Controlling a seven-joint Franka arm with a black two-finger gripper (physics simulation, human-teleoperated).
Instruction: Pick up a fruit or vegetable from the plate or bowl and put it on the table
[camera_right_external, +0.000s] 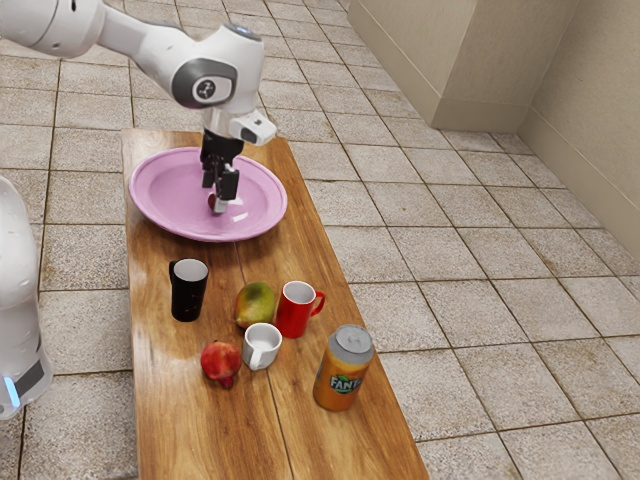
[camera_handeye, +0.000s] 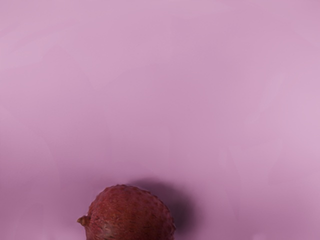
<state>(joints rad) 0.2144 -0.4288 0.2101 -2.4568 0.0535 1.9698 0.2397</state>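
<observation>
Exterior view, upper left: the hand (camera_right_external: 217, 200) is lowered over the pink plate (camera_right_external: 148, 205), at a small lychee-like fruit (camera_handeye: 128, 214) within the rim; its opening, and whether it has hold of the fruit, cannot be told. The fruit is rounded, with a pimpled, matt, red-brown rind and short stem nub. Probable handling: light, fairly firm, bruisable; best gripped gently across its widest part, clear of the nub. Plate: smooth, shallow, faintly glossy. Bench (camera_right_external: 170, 410): grained wood.
</observation>
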